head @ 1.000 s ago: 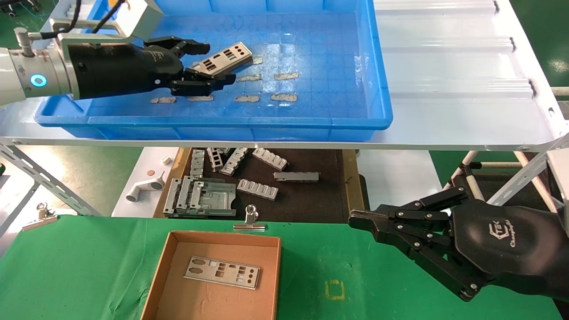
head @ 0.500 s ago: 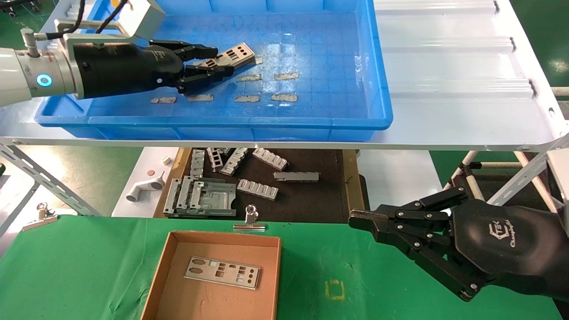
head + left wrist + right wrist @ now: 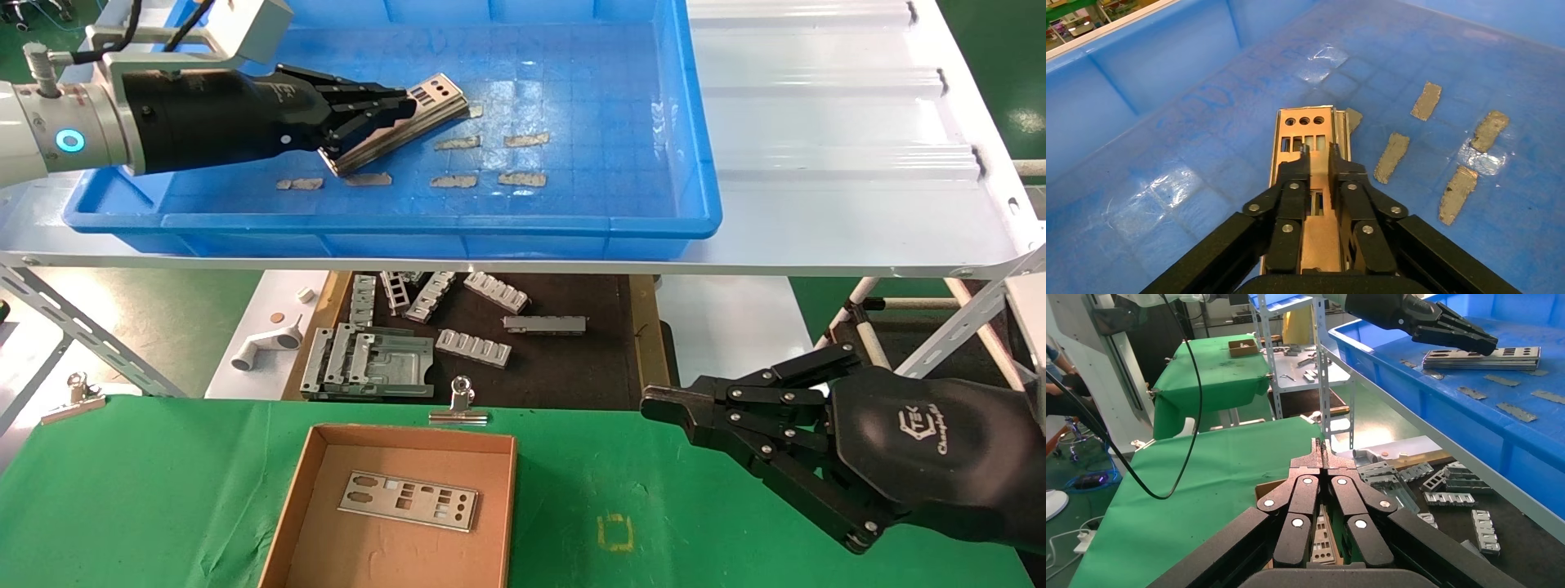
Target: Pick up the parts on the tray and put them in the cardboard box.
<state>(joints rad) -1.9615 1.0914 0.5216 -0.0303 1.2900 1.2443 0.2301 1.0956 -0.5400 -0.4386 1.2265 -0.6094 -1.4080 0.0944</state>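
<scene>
Thin silver punched metal plate [image 3: 409,122] lies tilted on blue grid-floored plastic tray [image 3: 637,122], among grey tape patches | left gripper [image 3: 392,110] over its face, fingers nearly closed, not gripping it | second plate [image 3: 408,501] flat in brown cardboard box [image 3: 392,555] | right gripper [image 3: 654,404] parked over green cloth, fingertips together, empty

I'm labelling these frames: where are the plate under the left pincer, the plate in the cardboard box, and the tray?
plate under left pincer, left wrist view, its punched far end.
boxed plate [image 3: 408,501], head view, its middle.
tray [image 3: 458,224], head view, near wall.
</scene>
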